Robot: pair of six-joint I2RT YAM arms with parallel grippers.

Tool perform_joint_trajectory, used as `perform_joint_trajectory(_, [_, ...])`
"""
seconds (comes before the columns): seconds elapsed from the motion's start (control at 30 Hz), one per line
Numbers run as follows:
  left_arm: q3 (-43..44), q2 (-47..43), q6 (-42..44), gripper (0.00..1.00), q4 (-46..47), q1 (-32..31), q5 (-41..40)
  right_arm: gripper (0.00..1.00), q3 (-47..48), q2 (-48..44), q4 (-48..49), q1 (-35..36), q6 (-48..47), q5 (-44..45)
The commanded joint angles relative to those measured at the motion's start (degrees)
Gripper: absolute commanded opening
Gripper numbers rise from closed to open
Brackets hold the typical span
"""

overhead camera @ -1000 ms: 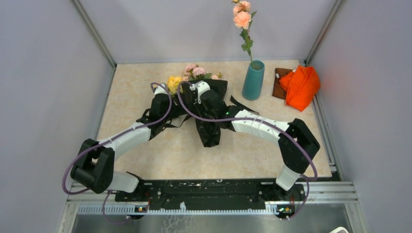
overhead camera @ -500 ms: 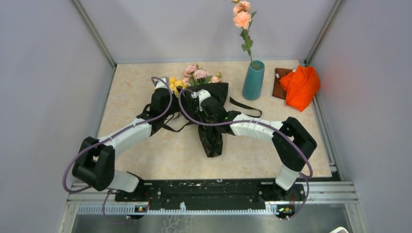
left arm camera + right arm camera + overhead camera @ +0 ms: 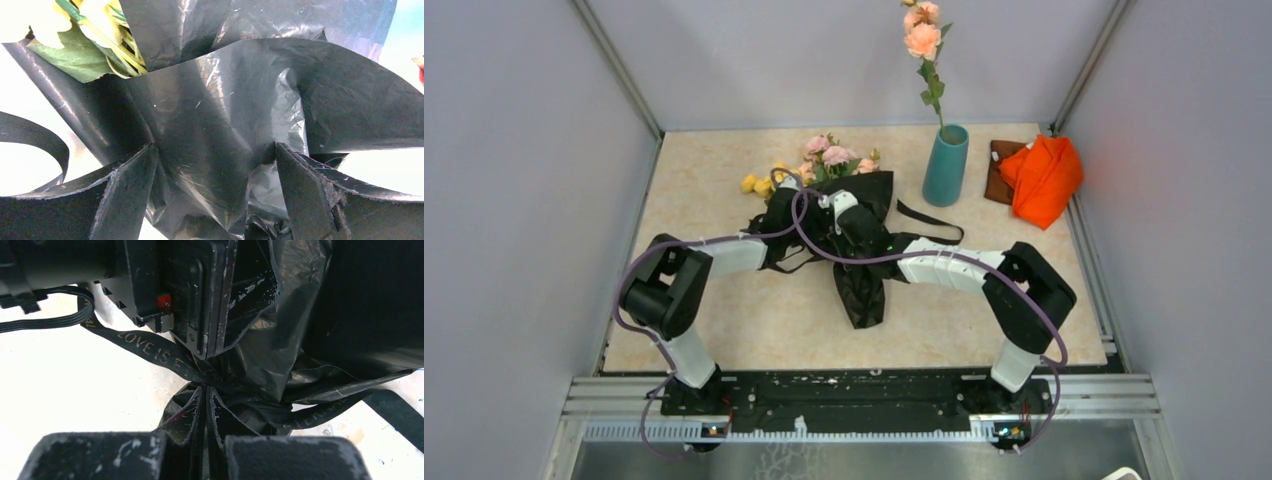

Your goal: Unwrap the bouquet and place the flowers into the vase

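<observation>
The bouquet [image 3: 839,190] lies mid-table. Its pink flowers [image 3: 829,155] and yellow ones [image 3: 759,184] point away from me, and its black wrapping sheet [image 3: 862,285] trails toward me. My left gripper [image 3: 789,215] reaches in from the left. In the left wrist view it [image 3: 215,155] stands open, with a bulge of the wrapping [image 3: 220,115] between its fingers [image 3: 125,192]; leaves and yellow stems [image 3: 105,40] show at the top left. My right gripper [image 3: 206,390] is shut on the black ribbon [image 3: 150,347] at its knot. The teal vase [image 3: 945,166] stands upright at the back right.
A tall peach rose [image 3: 922,40] stands in the vase. An orange cloth [image 3: 1044,178] lies on a brown piece [image 3: 998,160] in the back right corner. Loose ribbon ends [image 3: 929,218] lie on the table between the bouquet and the vase.
My left arm has folded in, its elbow now closer to the table's middle, and its gripper has shifted right into the wrapping, which uncovers the yellow flowers. The right gripper has held its place.
</observation>
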Motion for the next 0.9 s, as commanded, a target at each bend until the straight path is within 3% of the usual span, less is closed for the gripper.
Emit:
perform_joint_trajectory(0.0, [2.28,2.92,-0.73,0.93,1.65,-0.39,1.37,0.00,0.01,-2.75,3.28,0.72,0.58,-0.72])
perform_joint_trajectory(0.47, [3.49,7.62,-3.28,0.91,-1.60,-0.37,-1.71,0.00,-1.36,-11.45,-0.02,1.70,0.14,0.65])
perform_joint_trajectory(0.87, [2.59,7.40,-3.70,0.91,-0.33,-0.33,-1.55,0.00,-2.41,-24.64,-5.23,3.07,0.28,3.97])
